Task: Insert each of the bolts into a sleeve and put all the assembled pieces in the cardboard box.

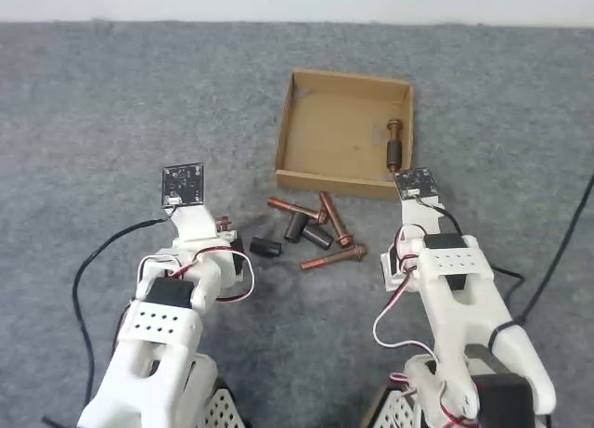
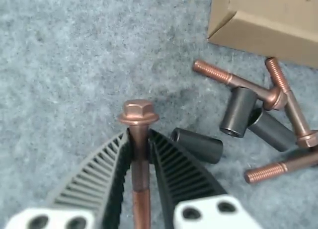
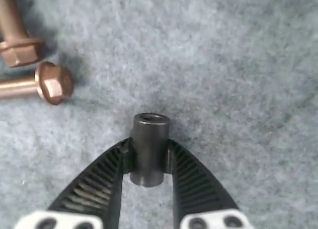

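My left gripper (image 2: 139, 135) is shut on a copper bolt (image 2: 138, 114), whose hex head sticks out past the fingertips. It hovers left of the parts pile (image 1: 224, 229). My right gripper (image 3: 149, 145) is shut on a black sleeve (image 3: 149, 139), held with its open bore facing forward, just right of the pile. Three loose bolts (image 1: 292, 208) (image 1: 334, 219) (image 1: 332, 257) and three loose sleeves (image 1: 296, 226) (image 1: 317, 237) (image 1: 265, 247) lie on the carpet between the arms. The cardboard box (image 1: 306, 103) holds one bolt-and-sleeve piece (image 1: 393, 146) at its right wall.
Grey carpet covers the table. The box's near wall (image 2: 268, 25) stands just beyond the pile. Two bolt heads (image 3: 20, 47) (image 3: 52, 82) lie close to the right gripper. Cables trail from both arms, the left one's toward the front edge, the right one's off to the right.
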Robot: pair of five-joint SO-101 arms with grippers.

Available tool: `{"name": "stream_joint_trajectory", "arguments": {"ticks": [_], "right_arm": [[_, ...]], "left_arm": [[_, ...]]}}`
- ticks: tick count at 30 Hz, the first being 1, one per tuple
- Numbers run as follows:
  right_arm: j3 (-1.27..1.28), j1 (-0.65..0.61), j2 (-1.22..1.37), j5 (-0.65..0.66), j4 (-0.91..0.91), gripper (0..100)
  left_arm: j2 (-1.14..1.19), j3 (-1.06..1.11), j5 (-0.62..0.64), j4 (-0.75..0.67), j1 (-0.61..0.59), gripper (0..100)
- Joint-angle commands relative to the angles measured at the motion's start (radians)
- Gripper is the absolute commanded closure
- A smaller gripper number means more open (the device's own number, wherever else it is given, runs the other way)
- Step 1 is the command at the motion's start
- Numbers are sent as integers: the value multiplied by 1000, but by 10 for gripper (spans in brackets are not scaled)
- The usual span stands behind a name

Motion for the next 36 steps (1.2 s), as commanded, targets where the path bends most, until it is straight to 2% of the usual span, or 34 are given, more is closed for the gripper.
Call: {"name": "stream_joint_trajectory", "arguments": {"ticks": [1, 6, 11, 20, 25, 32, 36], "right_arm": [[-57, 8, -27, 20, 10, 992], [-57, 15, -136, 20, 10, 992], [-58, -56, -251, 21, -2, 992], [-58, -174, -320, 21, -197, 989], [72, -228, -320, 20, -513, 989], [273, -289, -318, 15, -1124, 991], [310, -328, -318, 14, -1323, 991]], "left_arm": [[0, -4, 5, -55, 3, 987], [0, 25, 5, -117, 15, 987], [-2, 33, 5, -120, 23, 987], [-6, 35, 5, -120, 18, 987], [-8, 35, 5, -121, 17, 987], [-8, 36, 5, -121, 15, 987], [-8, 36, 5, -121, 15, 987]]}}
